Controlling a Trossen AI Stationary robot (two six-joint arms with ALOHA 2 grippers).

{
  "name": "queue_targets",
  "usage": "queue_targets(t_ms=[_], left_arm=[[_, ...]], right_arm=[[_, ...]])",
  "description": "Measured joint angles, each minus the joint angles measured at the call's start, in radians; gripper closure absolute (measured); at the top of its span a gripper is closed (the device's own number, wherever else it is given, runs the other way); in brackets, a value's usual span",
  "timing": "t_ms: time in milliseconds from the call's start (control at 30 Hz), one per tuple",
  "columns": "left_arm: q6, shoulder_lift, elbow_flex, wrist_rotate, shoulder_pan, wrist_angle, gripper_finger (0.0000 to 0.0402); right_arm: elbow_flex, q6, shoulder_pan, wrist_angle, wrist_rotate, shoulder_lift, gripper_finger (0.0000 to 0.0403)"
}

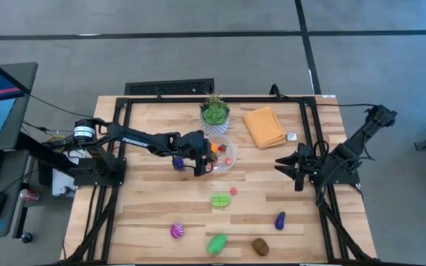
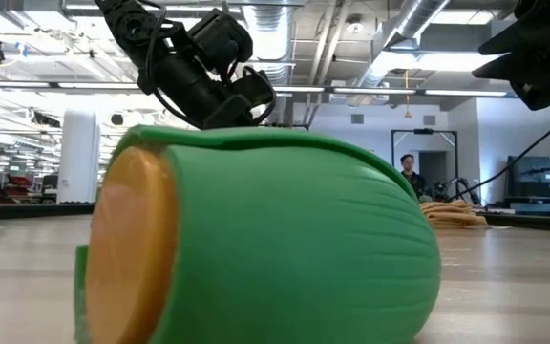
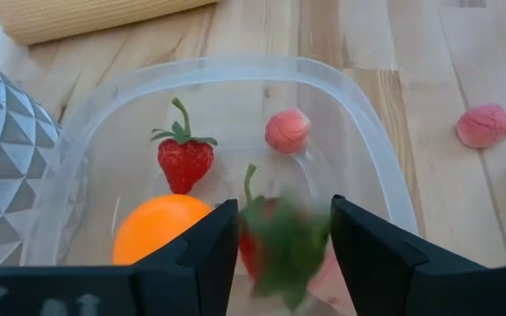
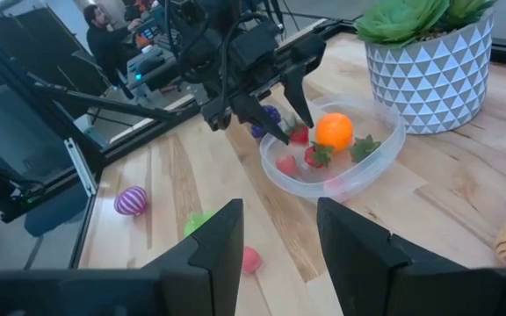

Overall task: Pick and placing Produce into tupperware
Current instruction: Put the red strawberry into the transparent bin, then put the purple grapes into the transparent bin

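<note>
The left claw hung over the tupperware with fingers apart, a blurred red strawberry between them — light, hard, likely slippery; best pinched across its body. The right claw waited open.

Evenly bright overhead, soft faint shadows on the wooden table | low view: ceiling light strips glaring, green toy vegetable huge and soft-focused at the lens | left wrist: red-and-green toy motion-blurred between sharp dark fingers | right wrist: background room dimmer, slightly soft
</note>
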Motion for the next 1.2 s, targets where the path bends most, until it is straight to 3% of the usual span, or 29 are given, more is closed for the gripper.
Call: queue_targets(t_ms=[333,533,800,1000,1200], left_arm=[[-0.003,-0.001,0.0,0.0,0.0,-0.001,0.0186],[0.0,-0.043,0.053,0.028,0.0,-0.076,0.0182],[0.089,-0.215,0.134,0.061,-0.002,-0.488,0.0182],[0.15,-0.352,0.107,-0.007,-0.001,-0.794,0.0182],[0.299,-0.406,0.085,-0.081,-0.002,-0.912,0.0182]], right_arm=[[0.0,0.0,0.0,-0.002,0.0,0.0,0.0234],[0.0,0.0,0.0,-0.006,0.0,0.0,0.0234],[0.0,0.0,0.0,-0.013,0.0,0.002,0.0234],[0.0,0.0,-0.004,-0.006,0.0,0.002,0.0234],[0.0,0.0,-0.051,0.007,0.0,0.002,0.0234]])
